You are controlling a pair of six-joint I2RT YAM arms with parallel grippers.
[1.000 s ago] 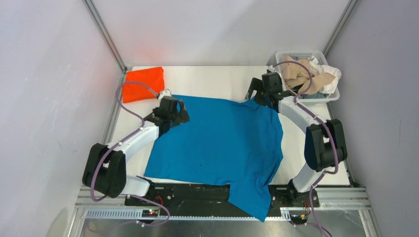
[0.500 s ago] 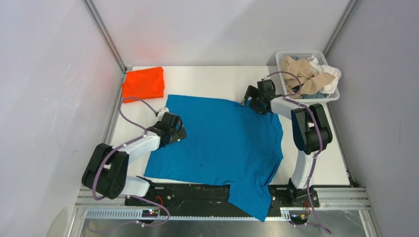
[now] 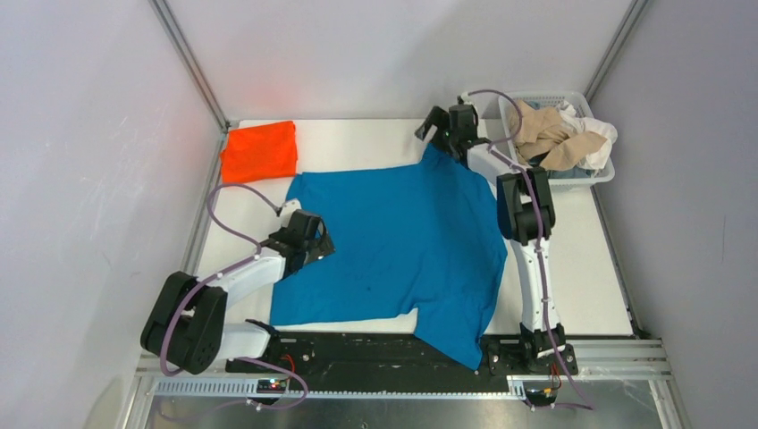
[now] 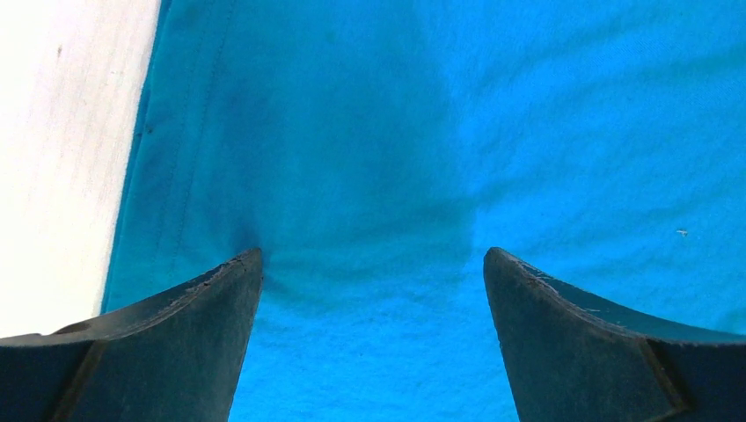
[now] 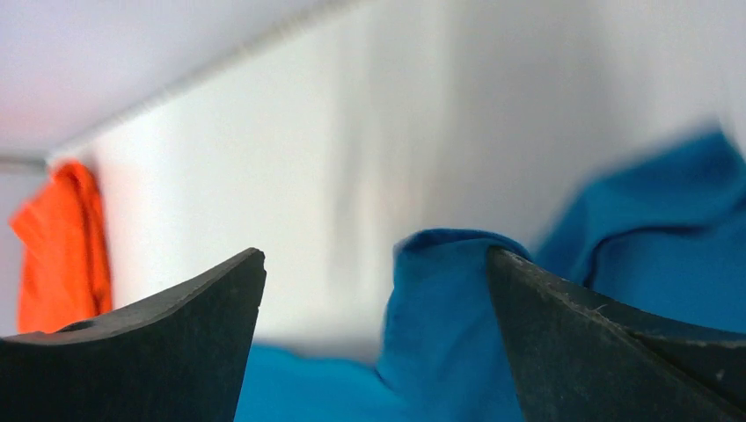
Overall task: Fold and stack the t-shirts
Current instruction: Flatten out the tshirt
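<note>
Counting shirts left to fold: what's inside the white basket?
In the basket, a crumpled beige shirt and white cloth spill over the rim. Whatever lies beneath them is covered.

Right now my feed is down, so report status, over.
Left gripper open over blue t-shirt, at left edge. Right gripper open, shirt's far corner bunched against one finger. Orange t-shirt folded far left, clear.

Four t-shirts, blue [image 3: 402, 232], orange [image 3: 260, 150], beige [image 3: 545, 132], white [image 3: 604, 134]; one basket [image 3: 536, 96]; two arms [image 3: 246, 268] [image 3: 527, 214].

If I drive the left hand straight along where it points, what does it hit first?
The blue t-shirt, likely at once: the left hand points down onto it, open, near its hem.
</note>
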